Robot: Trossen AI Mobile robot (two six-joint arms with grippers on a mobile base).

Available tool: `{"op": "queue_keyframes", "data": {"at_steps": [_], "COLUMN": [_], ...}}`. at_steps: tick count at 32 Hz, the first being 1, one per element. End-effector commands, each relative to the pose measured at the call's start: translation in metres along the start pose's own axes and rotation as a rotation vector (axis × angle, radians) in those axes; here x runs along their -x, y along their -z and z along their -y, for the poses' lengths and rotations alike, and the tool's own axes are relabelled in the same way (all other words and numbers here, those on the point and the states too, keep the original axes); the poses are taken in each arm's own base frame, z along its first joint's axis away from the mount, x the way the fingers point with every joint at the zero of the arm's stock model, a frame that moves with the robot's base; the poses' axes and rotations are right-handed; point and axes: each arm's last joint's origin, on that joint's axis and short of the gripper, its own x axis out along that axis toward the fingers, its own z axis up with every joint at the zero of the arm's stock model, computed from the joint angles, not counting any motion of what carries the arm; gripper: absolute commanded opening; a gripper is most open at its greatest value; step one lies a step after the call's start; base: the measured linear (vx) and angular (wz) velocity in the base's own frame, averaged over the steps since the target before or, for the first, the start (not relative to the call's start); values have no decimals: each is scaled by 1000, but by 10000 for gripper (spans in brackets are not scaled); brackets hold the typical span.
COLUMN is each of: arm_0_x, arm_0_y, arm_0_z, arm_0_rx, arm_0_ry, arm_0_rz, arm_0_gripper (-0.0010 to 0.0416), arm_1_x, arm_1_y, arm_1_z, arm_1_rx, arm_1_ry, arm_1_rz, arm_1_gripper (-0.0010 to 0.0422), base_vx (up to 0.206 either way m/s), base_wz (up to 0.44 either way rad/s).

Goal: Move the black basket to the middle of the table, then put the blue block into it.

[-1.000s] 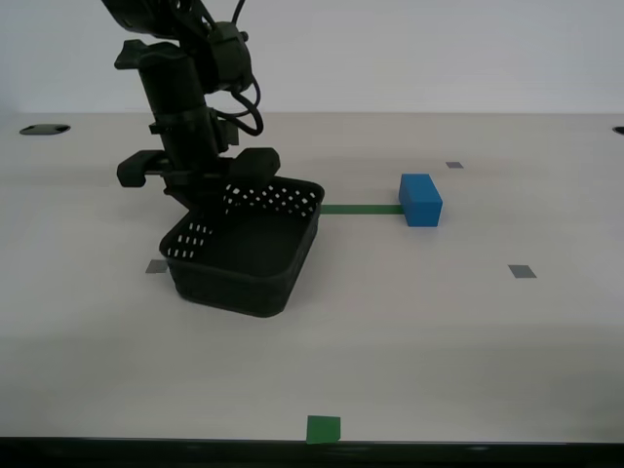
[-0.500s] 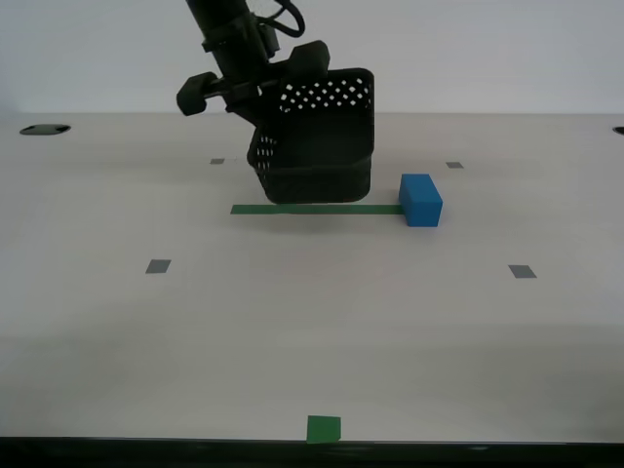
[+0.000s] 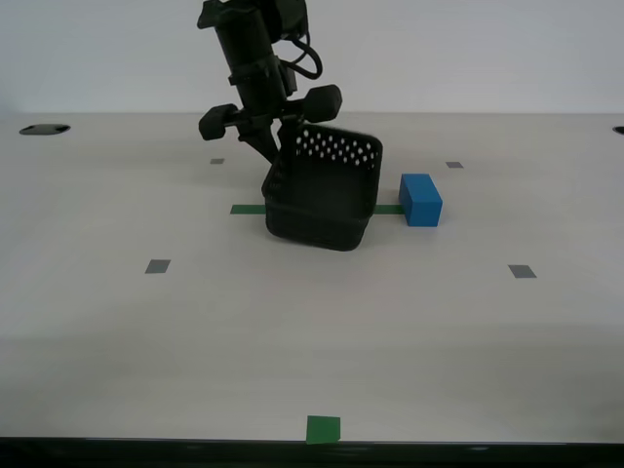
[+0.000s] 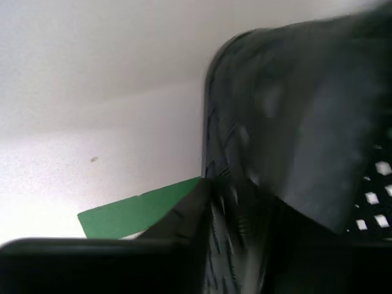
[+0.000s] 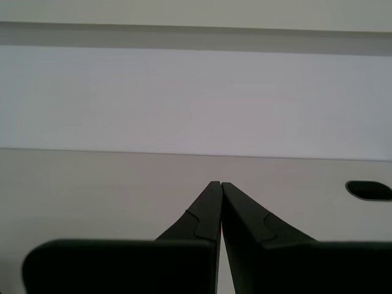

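The black basket (image 3: pixel 322 190) hangs tilted near the middle of the table (image 3: pixel 195 331), its lower edge at or just above the green tape strip (image 3: pixel 246 209). My second gripper (image 3: pixel 281 132) is shut on the basket's rim nearer the exterior view's left. In the second wrist view the basket wall (image 4: pixel 294 122) fills the jaws of my second gripper (image 4: pixel 245 196), with the green strip (image 4: pixel 135 211) beside it. The blue block (image 3: pixel 420 200) lies on the table just to the basket's right, apart from it. My first gripper (image 5: pixel 219 187) is shut and empty over bare table, out of the exterior view.
Grey tape squares (image 3: pixel 157 265) (image 3: pixel 522 271) mark the tabletop and a green square (image 3: pixel 323 428) sits near the front edge. A dark cable hole (image 3: pixel 44 129) is at the far left; another cable hole (image 5: pixel 367 190) shows in the first wrist view.
The second arm lifted the basket from the table at the exterior view's left, carried it right, and has now lowered it, tilted, onto the green strip beside the block.
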Motion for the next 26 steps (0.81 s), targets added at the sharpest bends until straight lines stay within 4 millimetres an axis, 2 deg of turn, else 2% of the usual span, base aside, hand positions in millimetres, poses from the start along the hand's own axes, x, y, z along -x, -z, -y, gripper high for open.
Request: {"op": "queue_keyframes", "data": {"at_steps": [1,3,6,8,9,13,16,18,19,20,21,22,23,24,25,26], "arm_0_x": [0,0,0,0,0,0,1,1,2,2,3,3,6,6,8,8], "arm_0_y": [0,0,0,0,0,3,5,5,2,1,-4,-6,-13,-16,-23,-25], "arm_0_z": [0,0,-1,-2,-3,-4,-10,-13,-18,-20,-24,-24,-26,-26,-27,-27], "arm_0_rx": [1,-3,-30,-31,-38,-50,-59,-57,-45,-38,-21,-22,-20,-21,-48,-65], "arm_0_ry": [-2,-2,-36,-76,-108,-113,-168,-189,-212,-219,-238,-240,-252,-252,-253,-250], "arm_0_rz": [2,0,-1,0,-1,-35,-61,-85,-150,-173,-246,-266,-310,-317,-328,-333], "arm_0_gripper": [0,0,1,1,1,1,1,1,1,2,1,2,5,7,21,29], "arm_1_x": [1,1,8,16,28,65,106,125,144,150,167,171,186,188,201,202], "arm_1_y": [0,0,-4,-8,-16,-33,-49,-54,-60,-61,-62,-62,-59,-59,-57,-57], "arm_1_z": [-1,-1,0,1,2,2,0,-3,-11,-13,-23,-27,-37,-41,-52,-57], "arm_1_rx": [2,8,9,-4,-39,-98,-147,-147,-158,-160,-151,-143,-121,-111,-91,-81], "arm_1_ry": [1,0,1,1,4,-53,-192,-265,-312,-316,-324,-327,-334,-338,-349,-352], "arm_1_rz": [-5,-4,-1,3,21,77,189,234,281,290,310,313,327,330,340,342], "arm_1_gripper": [119,171,224,237,240,221,189,176,164,160,151,149,142,140,131,127], "base_vx": [0,0,0,0,0,0,0,0,0,0,0,0,0,0,0,0], "base_wz": [0,0,0,0,0,0,0,0,0,0,0,0,0,0,0,0]}}
